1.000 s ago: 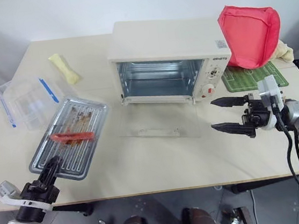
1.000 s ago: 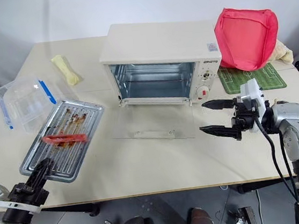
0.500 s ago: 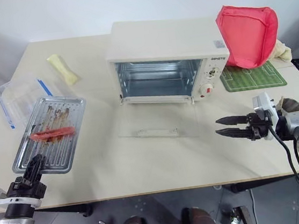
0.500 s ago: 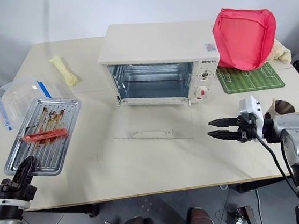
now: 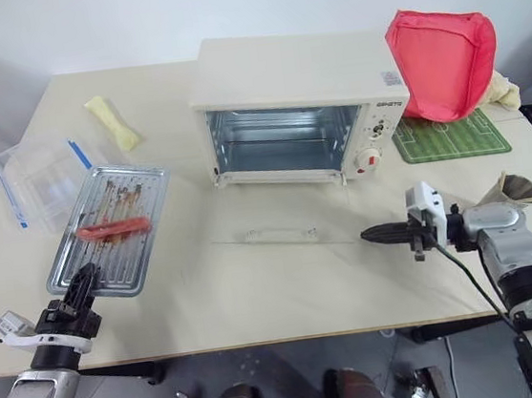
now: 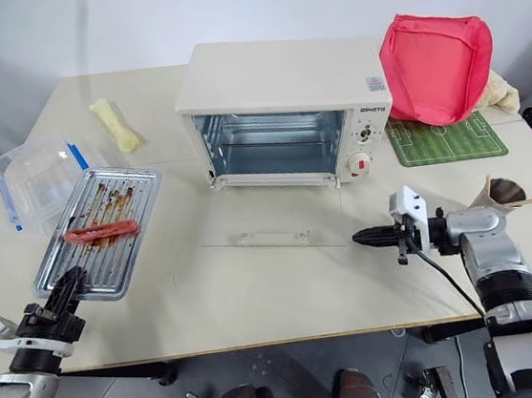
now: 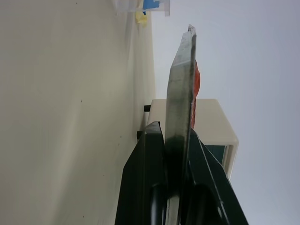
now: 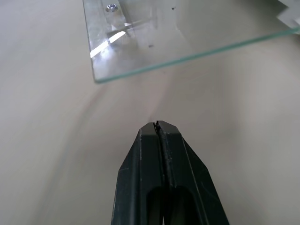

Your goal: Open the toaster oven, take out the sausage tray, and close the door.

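The cream toaster oven (image 5: 295, 71) stands at the middle back, its inside bare. Its glass door (image 5: 283, 218) hangs open, folded down almost flat over the table, with the bar handle (image 5: 280, 234) at the near edge. On the left is the silver sausage tray (image 5: 101, 268) with one red sausage (image 5: 113, 229) on it. My left gripper (image 5: 82, 285) is shut on the tray's near edge; the left wrist view shows the tray rim (image 7: 183, 89) pinched between the fingers. My right gripper (image 5: 368, 235) is shut and empty, low over the table, pointing at the door's right corner (image 8: 136, 42).
A clear plastic box with blue clips (image 5: 38, 177) sits just behind the tray, and a yellow cloth roll (image 5: 115, 122) lies farther back. Right of the oven are a red bag (image 5: 441, 49) and a green mat (image 5: 451, 137). A paper cone (image 5: 520, 191) lies near my right arm.
My right gripper has shut and dropped to table height, closing in on the door's right edge. The tray has shifted a little to the left in my left gripper's hold.
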Controlling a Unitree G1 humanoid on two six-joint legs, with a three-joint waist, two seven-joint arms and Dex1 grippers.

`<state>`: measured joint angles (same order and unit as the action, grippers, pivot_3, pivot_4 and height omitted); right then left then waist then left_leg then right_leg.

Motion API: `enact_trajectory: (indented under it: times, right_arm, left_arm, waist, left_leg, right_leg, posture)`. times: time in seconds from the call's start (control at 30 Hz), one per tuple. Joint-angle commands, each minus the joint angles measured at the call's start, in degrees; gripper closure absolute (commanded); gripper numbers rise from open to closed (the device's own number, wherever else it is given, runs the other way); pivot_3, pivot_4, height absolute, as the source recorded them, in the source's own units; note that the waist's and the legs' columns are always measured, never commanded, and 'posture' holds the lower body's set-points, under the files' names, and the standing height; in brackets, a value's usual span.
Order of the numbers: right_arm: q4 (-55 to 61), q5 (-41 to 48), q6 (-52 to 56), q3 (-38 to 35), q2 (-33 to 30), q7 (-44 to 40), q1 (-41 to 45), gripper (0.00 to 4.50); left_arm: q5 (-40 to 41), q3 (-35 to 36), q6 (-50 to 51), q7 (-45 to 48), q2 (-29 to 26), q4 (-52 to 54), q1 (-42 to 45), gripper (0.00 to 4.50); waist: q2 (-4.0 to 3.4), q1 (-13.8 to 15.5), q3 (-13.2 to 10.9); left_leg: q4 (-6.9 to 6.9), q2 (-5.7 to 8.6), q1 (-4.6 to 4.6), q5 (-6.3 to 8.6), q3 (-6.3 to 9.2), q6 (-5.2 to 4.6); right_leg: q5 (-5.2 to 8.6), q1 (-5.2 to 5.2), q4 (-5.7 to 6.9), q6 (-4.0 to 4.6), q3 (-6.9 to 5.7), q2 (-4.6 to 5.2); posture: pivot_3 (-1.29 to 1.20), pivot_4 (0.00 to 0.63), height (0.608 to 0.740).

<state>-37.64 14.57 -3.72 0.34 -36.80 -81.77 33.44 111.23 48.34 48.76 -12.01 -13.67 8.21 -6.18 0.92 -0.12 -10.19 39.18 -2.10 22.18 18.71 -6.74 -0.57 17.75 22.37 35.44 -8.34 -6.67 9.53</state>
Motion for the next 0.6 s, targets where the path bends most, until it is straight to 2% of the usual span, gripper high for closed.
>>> enact_trajectory:
  times: [0.03,0.2,0.4,0.6]
  right_arm:
    - [0.84,1.02,-0.24,0.31,2.22,-1.01,1.59,4.47]
    - [3.81,2.77,1.2,-0.39,4.55,-1.36,3.44,4.47]
    - [9.23,7.68,6.15,-2.84,3.83,-1.93,6.2,4.47]
    - [8.69,10.1,7.68,-4.67,4.84,-0.36,10.8,4.47]
  left_arm:
    - [1.77,0.44,0.14,0.62,-0.48,0.47,0.19,4.5]
    - [1.77,0.37,1.73,0.96,-1.66,-0.95,-0.44,4.5]
    - [1.77,0.58,2.81,1.36,-1.84,-1.33,-0.78,4.5]
    - [1.77,-0.31,3.74,1.32,-1.73,-1.47,-0.72,4.5]
  waist:
    - [0.0,-0.05,0.0]
    - [-0.01,-0.1,0.0]
    - [-0.02,-0.12,-0.01]
    - [-0.02,-0.12,-0.01]
  left_leg:
    - [0.0,0.0,0.0,0.0,0.01,0.0]
    - [0.0,-0.02,0.0,0.0,0.01,0.01]
    - [0.0,-0.04,0.0,0.01,0.02,0.02]
    - [-0.01,-0.04,0.01,0.01,0.01,0.02]
  right_leg:
    - [0.0,0.0,-0.01,0.0,0.0,0.0]
    - [0.0,0.01,0.02,0.0,0.0,-0.02]
    - [0.0,0.04,0.03,0.0,0.02,-0.02]
    - [0.0,0.06,0.03,0.0,0.04,-0.02]
  posture:
    - [0.0,0.15,0.74]
    - [0.0,0.15,0.74]
    - [0.0,0.15,0.74]
    - [0.0,0.15,0.74]
